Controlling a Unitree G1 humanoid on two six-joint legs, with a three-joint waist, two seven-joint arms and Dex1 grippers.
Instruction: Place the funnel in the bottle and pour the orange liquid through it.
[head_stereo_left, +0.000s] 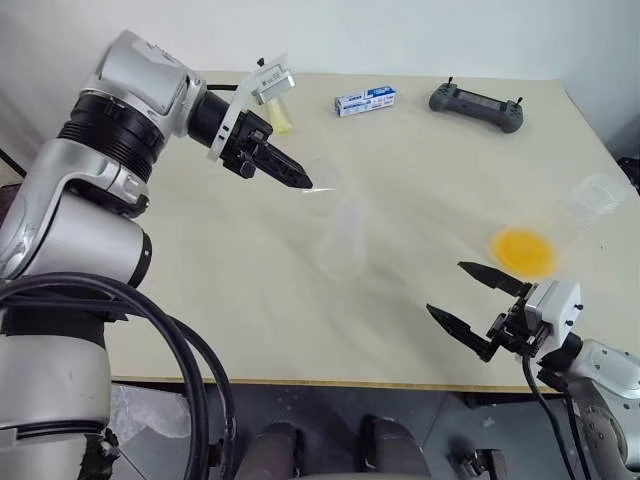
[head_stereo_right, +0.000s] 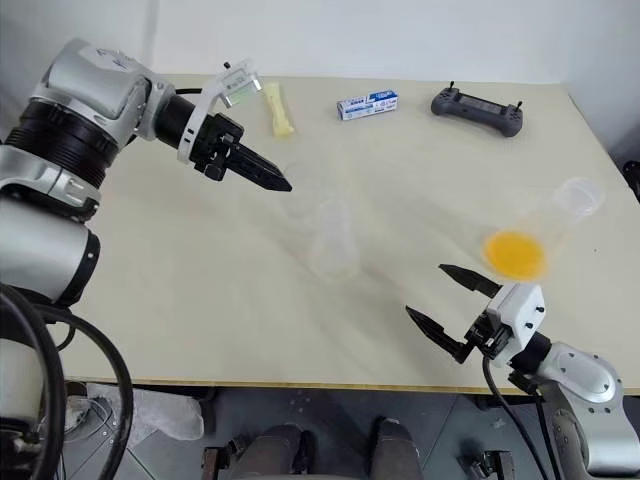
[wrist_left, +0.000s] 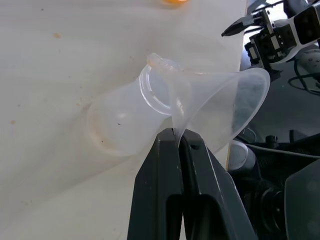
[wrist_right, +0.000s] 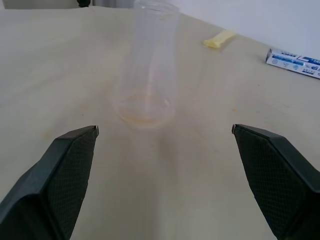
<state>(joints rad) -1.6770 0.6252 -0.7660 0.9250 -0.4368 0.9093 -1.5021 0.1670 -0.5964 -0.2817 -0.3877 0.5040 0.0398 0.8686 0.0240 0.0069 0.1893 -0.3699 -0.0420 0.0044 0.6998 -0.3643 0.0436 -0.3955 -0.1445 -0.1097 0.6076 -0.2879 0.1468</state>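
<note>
Spread wide, the right claw waited near the desk's edge. Pinched by its rim in the left claw, the funnel hung tilted above the bottle; its stem might miss the neck and topple it.

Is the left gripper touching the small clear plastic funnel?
Touching: the left wrist view shows the left gripper shut on the funnel rim.

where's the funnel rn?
In the left gripper, pinched by its rim: the funnel hangs over the table just above the mouth of the bottle, left of the orange liquid, not yet seated.
</note>
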